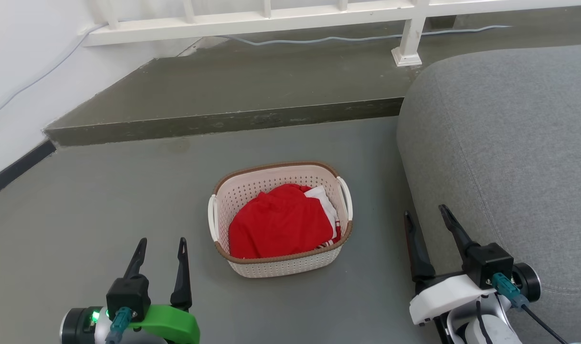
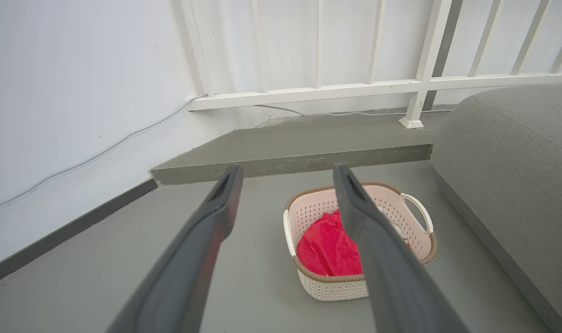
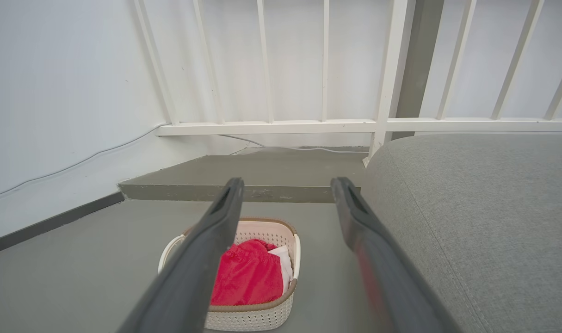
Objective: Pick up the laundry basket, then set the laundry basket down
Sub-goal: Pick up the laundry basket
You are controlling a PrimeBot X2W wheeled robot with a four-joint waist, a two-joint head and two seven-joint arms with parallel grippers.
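On the floor (image 1: 104,191) ahead, the laundry basket (image 1: 280,266) sits between the left end effector (image 1: 162,242) and the right end effector (image 1: 425,211), with its handles (image 1: 345,196) facing one toward each. Both end effectors are spread apart and empty, and the left one looks nearer.

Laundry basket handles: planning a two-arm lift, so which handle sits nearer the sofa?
The right handle of the laundry basket, facing the grey sofa and the right tool. The other handle is on the side of the left tool.
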